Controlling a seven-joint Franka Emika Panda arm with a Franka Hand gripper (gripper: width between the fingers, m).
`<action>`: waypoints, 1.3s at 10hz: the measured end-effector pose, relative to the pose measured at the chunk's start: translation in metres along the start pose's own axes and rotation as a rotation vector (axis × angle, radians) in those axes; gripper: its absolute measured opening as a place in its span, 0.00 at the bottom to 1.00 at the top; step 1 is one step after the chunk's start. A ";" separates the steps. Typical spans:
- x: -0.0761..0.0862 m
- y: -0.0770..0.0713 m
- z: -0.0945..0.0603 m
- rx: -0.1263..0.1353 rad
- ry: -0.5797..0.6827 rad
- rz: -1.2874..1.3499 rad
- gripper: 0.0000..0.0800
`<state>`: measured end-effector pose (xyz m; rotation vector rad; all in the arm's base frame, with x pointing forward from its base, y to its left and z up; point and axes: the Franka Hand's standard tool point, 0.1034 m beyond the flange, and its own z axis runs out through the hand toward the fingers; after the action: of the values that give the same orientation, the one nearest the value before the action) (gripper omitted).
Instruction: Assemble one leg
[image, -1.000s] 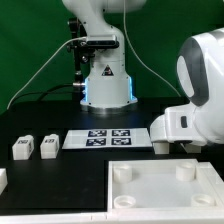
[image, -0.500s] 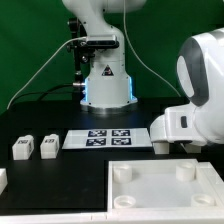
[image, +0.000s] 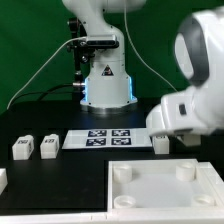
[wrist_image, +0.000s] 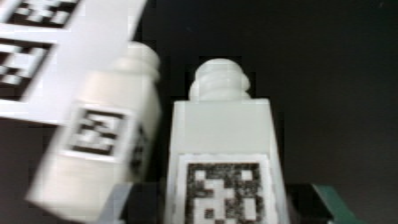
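Observation:
In the wrist view a white leg (wrist_image: 222, 150) with a black-and-white marker lies lengthwise between my fingers. My gripper (wrist_image: 222, 206) has its dark pads (wrist_image: 146, 200) against both sides of that leg. A second leg (wrist_image: 103, 130) lies right beside it. In the exterior view the arm's white hand (image: 188, 108) hides the fingers, and two legs show just below it. Two more legs (image: 22, 148) (image: 48, 147) stand at the exterior view's left. The large white square base (image: 165, 185) with round corner sockets lies in front.
The marker board (image: 105, 138) lies mid-table, just left of the hand, and its edge shows in the wrist view (wrist_image: 45, 40). The arm's base (image: 105, 85) stands behind it. Another white part (image: 3, 180) pokes in at the left edge.
The arm's hand has moved up in the last half second. The legs at the left, the marker board and the base have not moved.

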<state>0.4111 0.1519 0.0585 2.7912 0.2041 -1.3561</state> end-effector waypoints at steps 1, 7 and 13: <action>-0.009 0.009 -0.019 0.008 0.019 -0.017 0.36; 0.000 0.039 -0.125 0.042 0.621 -0.016 0.36; 0.018 0.051 -0.149 0.040 1.274 -0.016 0.36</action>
<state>0.5454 0.1161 0.1355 3.1741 0.1958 0.5899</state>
